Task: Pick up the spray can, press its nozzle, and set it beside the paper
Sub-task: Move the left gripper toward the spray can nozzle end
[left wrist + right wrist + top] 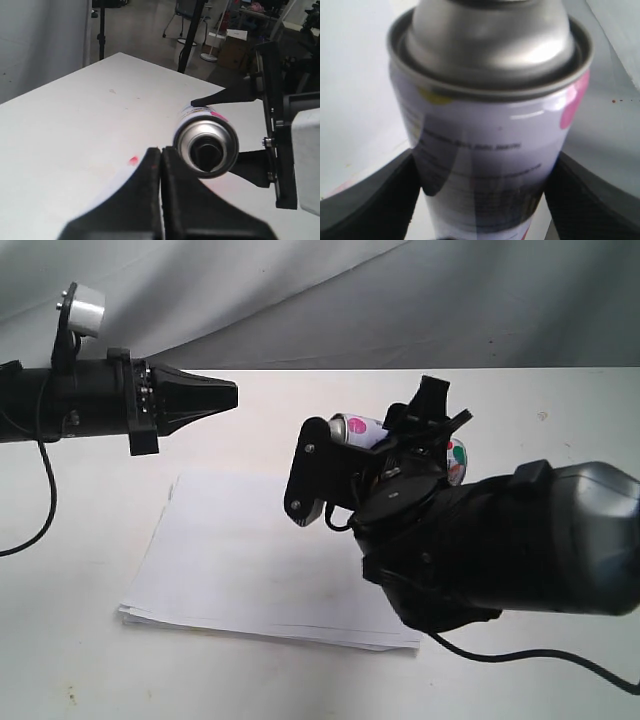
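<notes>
The right gripper clamped the spray can sideways in the air near the paper, nozzle facing the left gripper, its jaws pressed together, empty. Aimed off-centre, those tips could skid off the nozzle and twist the can loose

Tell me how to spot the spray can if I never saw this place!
Find the big white table and the stack of white paper on it. By the paper's far right corner, the right gripper holds the spray can sideways off the table. It's the only white tube with a shiny silver end and pink dots.
</notes>
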